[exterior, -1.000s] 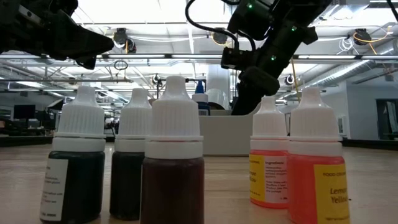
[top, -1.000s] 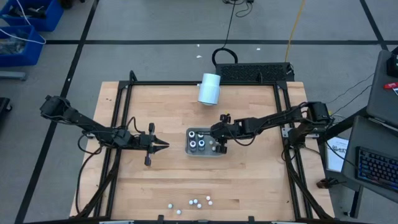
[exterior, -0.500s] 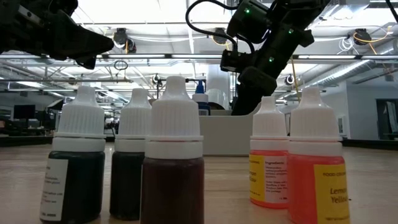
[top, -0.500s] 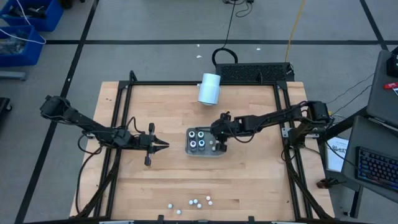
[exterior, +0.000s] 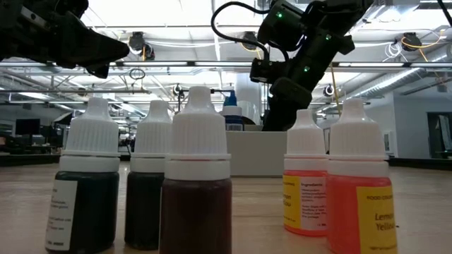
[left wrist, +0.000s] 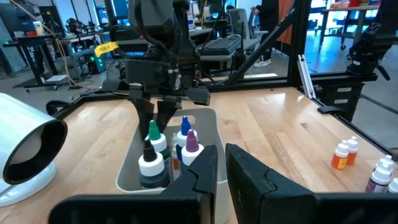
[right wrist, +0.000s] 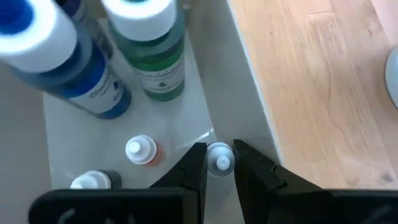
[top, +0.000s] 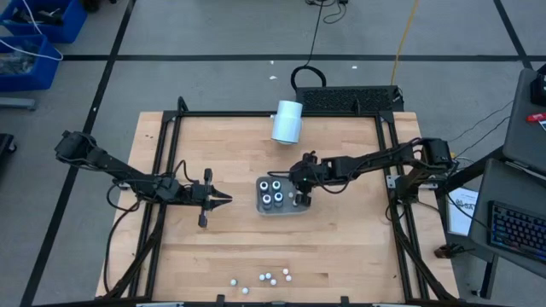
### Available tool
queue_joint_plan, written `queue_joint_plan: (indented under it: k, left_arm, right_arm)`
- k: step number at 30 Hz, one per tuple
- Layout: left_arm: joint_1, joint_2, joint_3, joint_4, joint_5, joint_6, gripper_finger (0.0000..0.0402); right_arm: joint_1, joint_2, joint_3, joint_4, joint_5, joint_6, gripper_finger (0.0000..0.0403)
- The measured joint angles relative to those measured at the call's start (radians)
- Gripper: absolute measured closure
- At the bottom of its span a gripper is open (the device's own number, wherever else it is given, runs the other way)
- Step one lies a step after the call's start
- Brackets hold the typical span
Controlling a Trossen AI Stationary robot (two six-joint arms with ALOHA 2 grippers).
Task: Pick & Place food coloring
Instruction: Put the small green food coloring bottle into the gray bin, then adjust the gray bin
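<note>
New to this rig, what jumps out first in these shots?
The right gripper is down in the grey tray at table centre, its fingers around a small white-capped bottle; larger blue and green bottles stand beside it. In the low view, a row of food coloring bottles fills the foreground at the table's near edge. The left gripper waits left of the tray.

Four larger dark round food coloring bottles (top: 273,191) with pale ring tops stand upright near the frame's centre. Small white-capped dropper bottles (top: 300,201) stand just right of them. More small white-capped bottles (top: 264,278) sit scattered at bottom centre.
</note>
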State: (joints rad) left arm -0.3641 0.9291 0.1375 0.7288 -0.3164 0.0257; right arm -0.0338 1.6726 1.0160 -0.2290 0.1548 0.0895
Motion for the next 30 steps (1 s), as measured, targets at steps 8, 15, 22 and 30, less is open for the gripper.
queue_joint_plan:
  k: [8, 15, 22, 30]
  left_arm:
    - [0.0, 0.0, 0.0, 0.0, 0.0, -0.007, 0.0364]
    - [0.0, 0.0, 0.0, 0.0, 0.0, 0.0, 0.0364]
    - [0.0, 0.0, 0.0, 0.0, 0.0, -0.002, 0.0364]
    - [0.0, 0.0, 0.0, -0.023, 0.0, -0.054, 0.0364]
  right_arm:
    - [0.0, 0.0, 0.0, -0.008, 0.0, 0.003, 0.035]
    - [0.0, 0.0, 0.0, -0.007, 0.0, 0.02, 0.0324]
    - [0.0, 0.0, 0.0, -0.007, 0.0, 0.029, 0.0311]
    - [0.002, -0.021, 0.0, -0.01, 0.001, 0.013, 0.0321]
